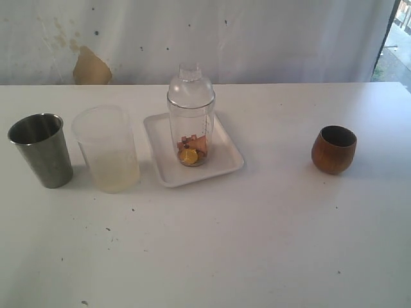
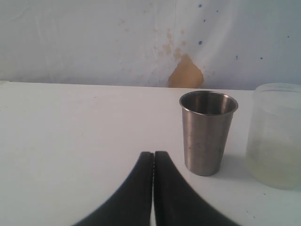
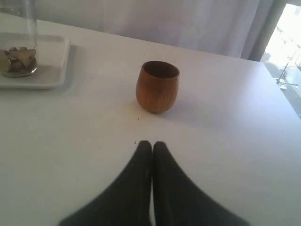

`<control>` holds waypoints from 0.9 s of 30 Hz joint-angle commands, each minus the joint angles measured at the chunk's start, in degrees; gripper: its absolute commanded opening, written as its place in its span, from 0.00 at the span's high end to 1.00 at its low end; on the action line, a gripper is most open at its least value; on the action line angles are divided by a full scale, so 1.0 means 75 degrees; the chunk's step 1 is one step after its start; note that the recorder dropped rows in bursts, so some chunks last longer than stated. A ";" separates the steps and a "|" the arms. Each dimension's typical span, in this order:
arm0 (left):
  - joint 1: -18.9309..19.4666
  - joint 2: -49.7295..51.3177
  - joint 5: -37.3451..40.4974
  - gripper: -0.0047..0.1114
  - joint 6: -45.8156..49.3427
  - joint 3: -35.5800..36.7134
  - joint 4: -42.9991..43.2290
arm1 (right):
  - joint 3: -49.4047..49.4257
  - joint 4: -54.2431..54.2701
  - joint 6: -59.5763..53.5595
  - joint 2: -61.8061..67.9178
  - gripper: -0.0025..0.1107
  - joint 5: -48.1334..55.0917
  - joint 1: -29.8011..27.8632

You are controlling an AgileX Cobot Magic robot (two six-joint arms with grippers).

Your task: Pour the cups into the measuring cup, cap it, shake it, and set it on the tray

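Measuring cup: upright on the tray, clear domed lid on, brown and yellow bits at its bottom; the right wrist view catches only its lower part.
Tray: white, mid-counter.
Steel tumbler: upright at the left, just beside the frosted cup.
Wooden cup: upright at the right, well apart from the tray.
Left gripper: closed on nothing, near the steel tumbler; only its wrist view shows it.
Right gripper: closed on nothing, facing the wooden cup; only its wrist view shows it.
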 commanded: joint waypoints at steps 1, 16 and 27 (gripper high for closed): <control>-0.0022 -0.0035 -0.0069 0.95 -0.0021 0.0035 -0.0004 | 0.0037 0.0015 0.0018 -0.0041 0.98 0.0220 -0.0041; -0.0022 -0.0035 -0.0069 0.95 -0.0021 0.0035 -0.0004 | 0.0037 0.0015 0.0018 -0.0041 0.98 0.0220 -0.0041; -0.0022 -0.0035 -0.0069 0.95 -0.0021 0.0035 -0.0004 | 0.0037 0.0015 -0.0038 -0.0041 0.98 0.0220 -0.0041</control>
